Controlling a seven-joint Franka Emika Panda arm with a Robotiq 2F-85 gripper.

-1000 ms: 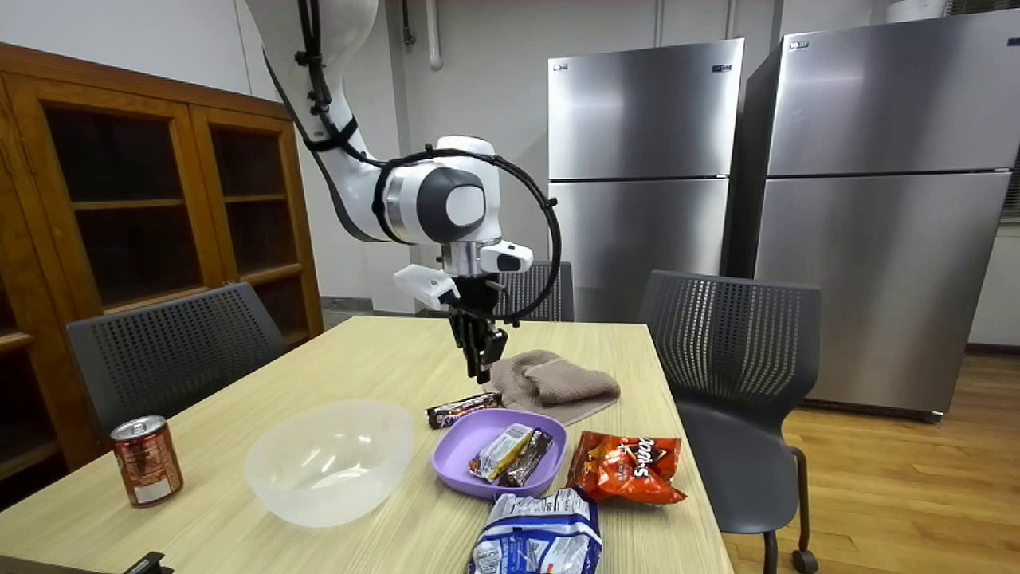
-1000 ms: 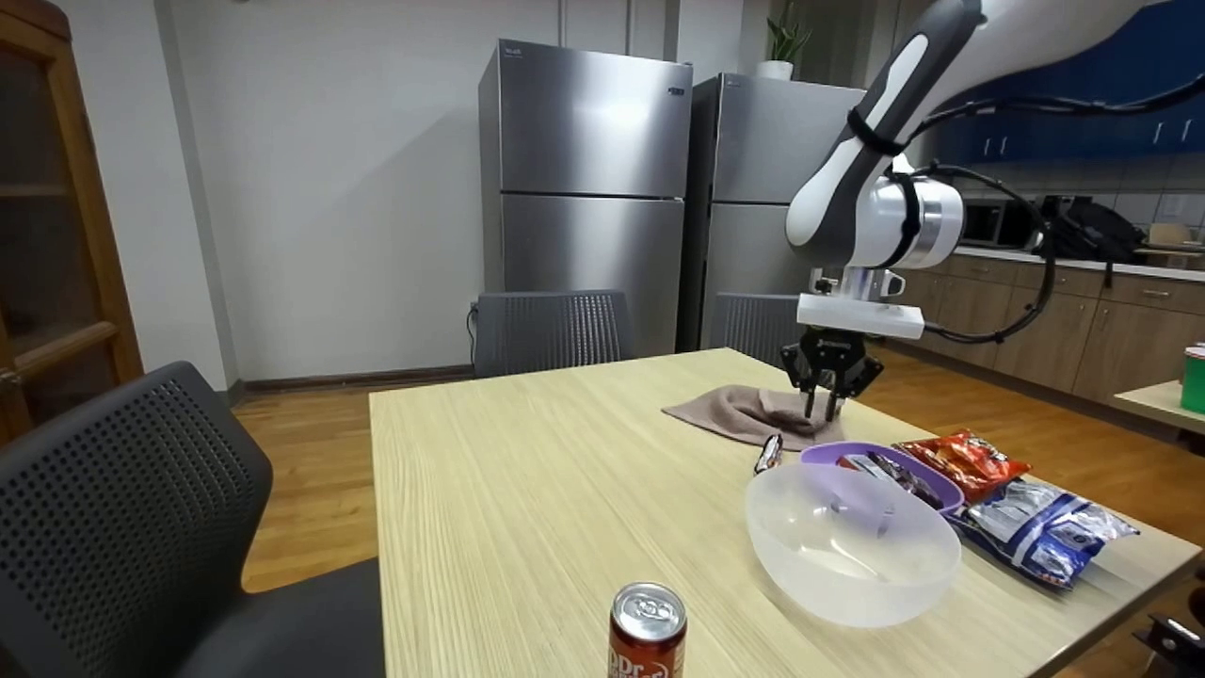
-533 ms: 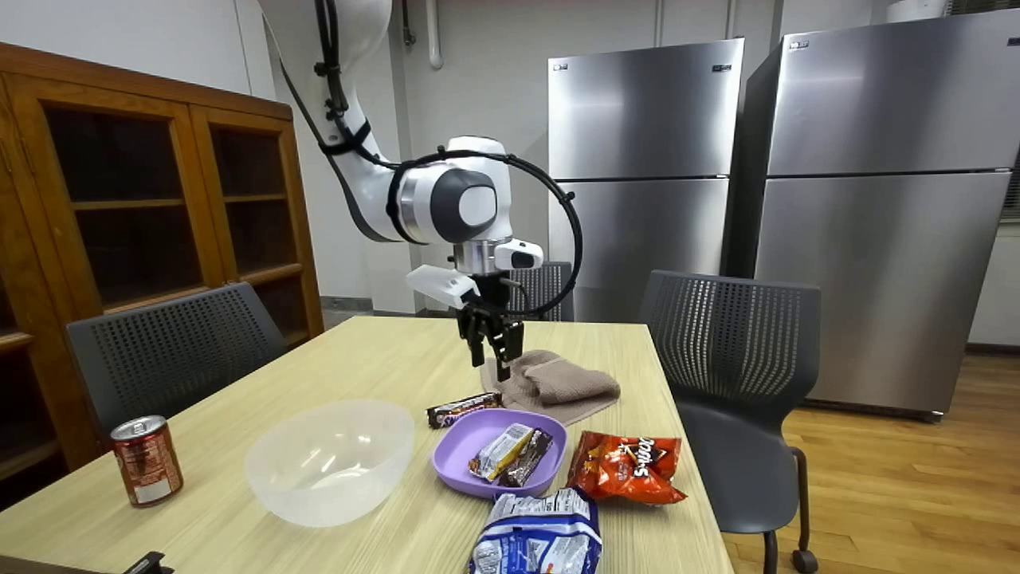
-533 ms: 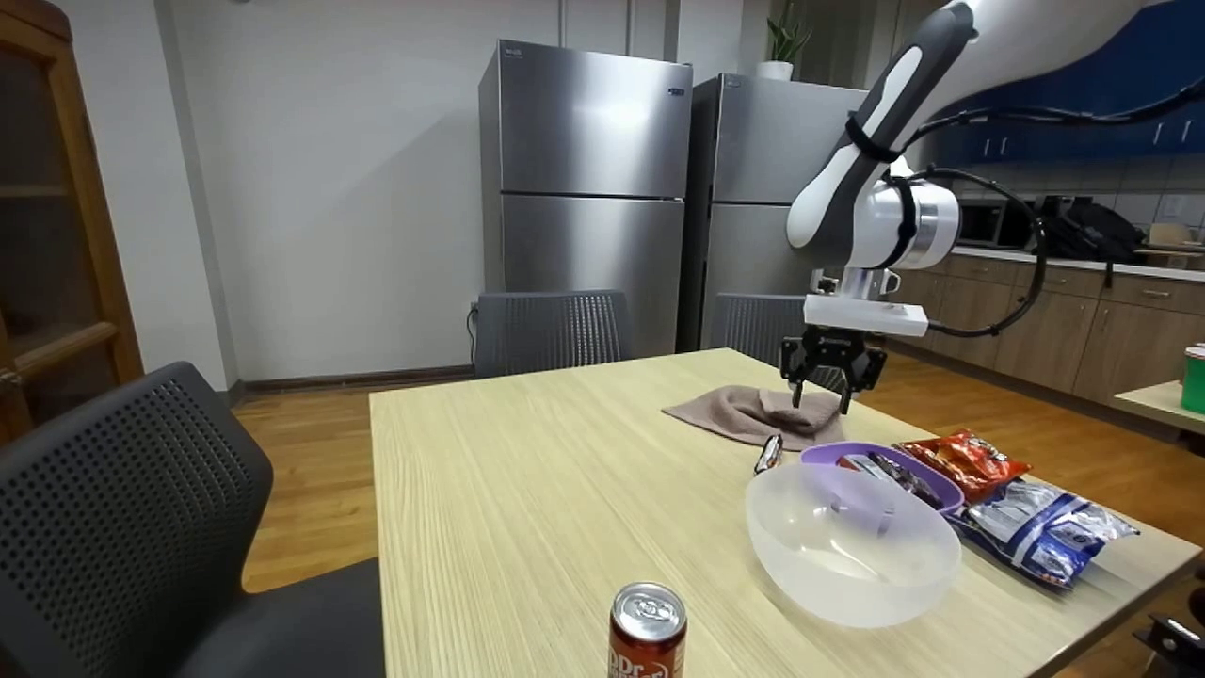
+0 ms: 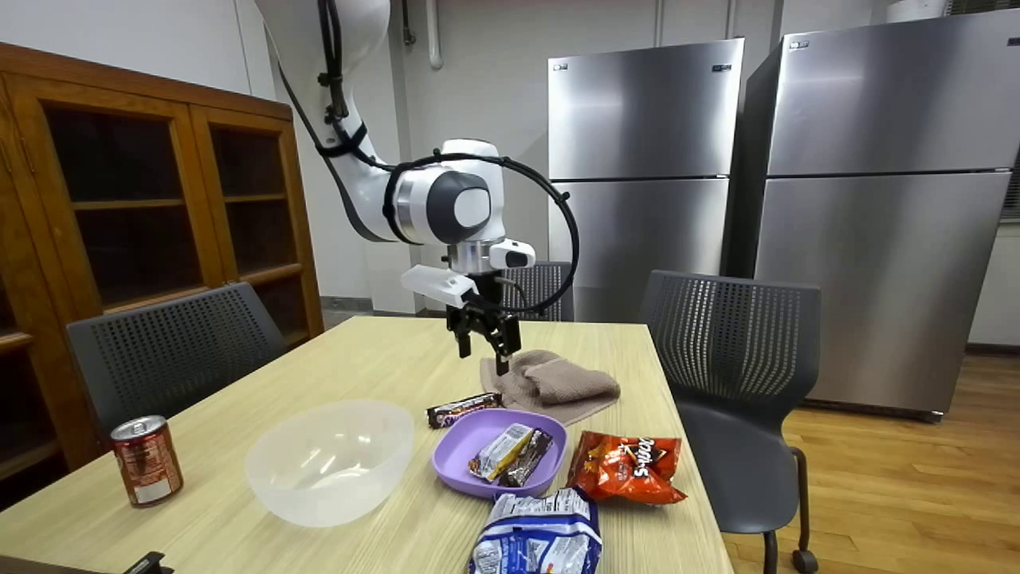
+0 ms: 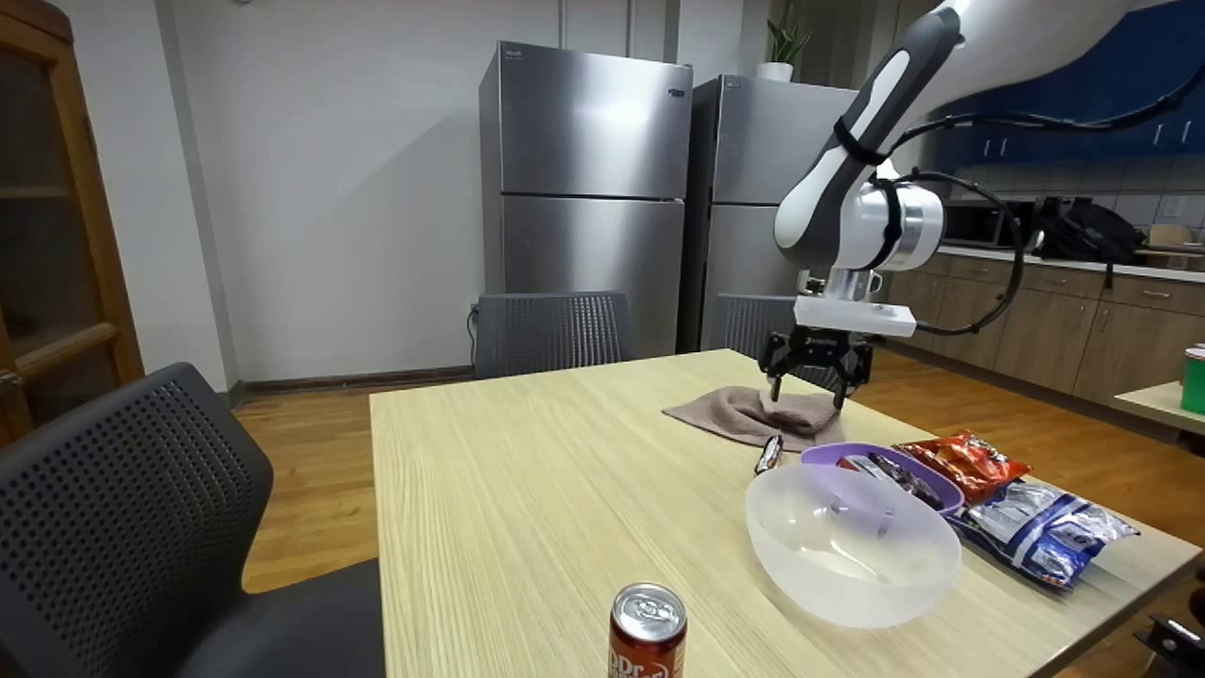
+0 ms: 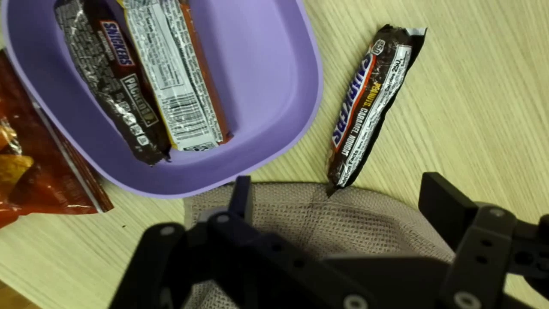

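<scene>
Slim brown-wrapped Snickers bar (image 7: 371,109) lies out ahead, long axis slanting away from my hand (image 7: 336,182), which hangs wide-spread and empty over the taupe woven towel (image 7: 300,210).

- In an exterior view, the table (image 5: 358,359) held, left to right, a can (image 5: 147,462), bowl (image 5: 319,506), dish (image 5: 462,478) and chip bag (image 5: 629,469).
- Two candy bars (image 7: 171,77) lay in the dish.
- A second bag (image 5: 542,534) lay before it.
- Behind the dish lay a loose bar (image 5: 464,408) and a cloth (image 5: 566,384).
- The gripper (image 6: 807,395) hung above the cloth.
</scene>
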